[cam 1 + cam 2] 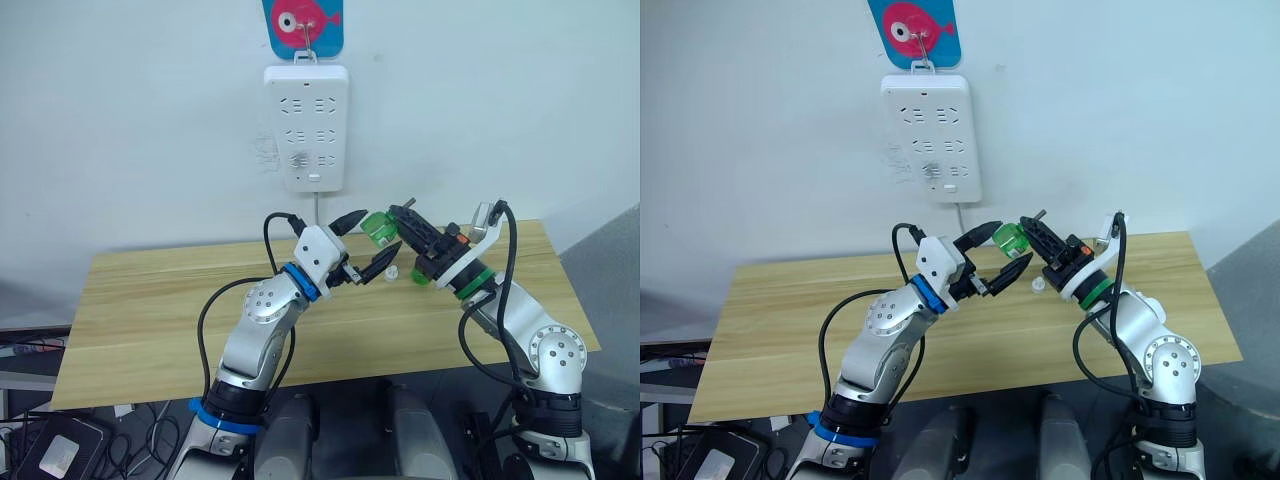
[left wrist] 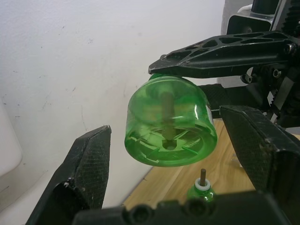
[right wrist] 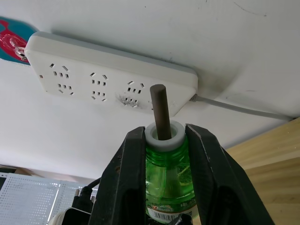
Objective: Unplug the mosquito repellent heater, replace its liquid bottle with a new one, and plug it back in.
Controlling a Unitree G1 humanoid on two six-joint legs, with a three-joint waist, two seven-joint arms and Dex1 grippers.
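The green liquid bottle [image 3: 168, 176] hangs in the air below the white power strip [image 1: 306, 126] on the wall, its dark wick [image 3: 160, 111] poking out of the white collar, apparently offered across for a handover. The right gripper [image 3: 164, 154] is clamped on its neck, a finger pressed to each side. The left gripper [image 2: 164, 164] is spread wide around the bottle's base, touching nothing. Farther below the strip, a second green bottle [image 2: 201, 191] stands on the wooden table [image 1: 150, 310]. I can't make out the heater itself.
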